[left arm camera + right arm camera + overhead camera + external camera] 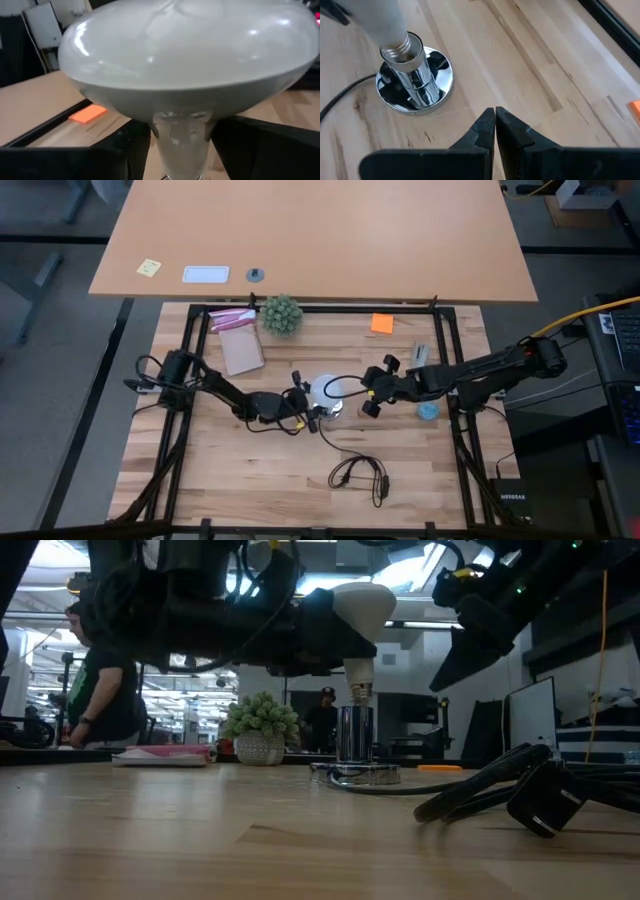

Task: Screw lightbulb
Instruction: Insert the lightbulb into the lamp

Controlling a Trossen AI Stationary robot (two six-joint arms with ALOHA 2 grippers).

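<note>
The wooden table [250,470] carries a chrome socket [415,80] (black cord [355,470] trailing off) just ahead of the right arm's closed jaws. Farther off sit a plant [281,314], an orange note [382,323], a tan card [241,350], and a blue object [428,410], perhaps a cap.

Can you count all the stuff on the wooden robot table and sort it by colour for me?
White: 1, the lightbulb
Silver: 2, the socket and the small metal-grey object
Green: 1, the little plant
Orange: 1, the sticky note
Light blue: 1, the small round object
Brown: 1, the cardboard piece
Pink: 1, the packet
Black: 1, the cord
Total: 9
</note>
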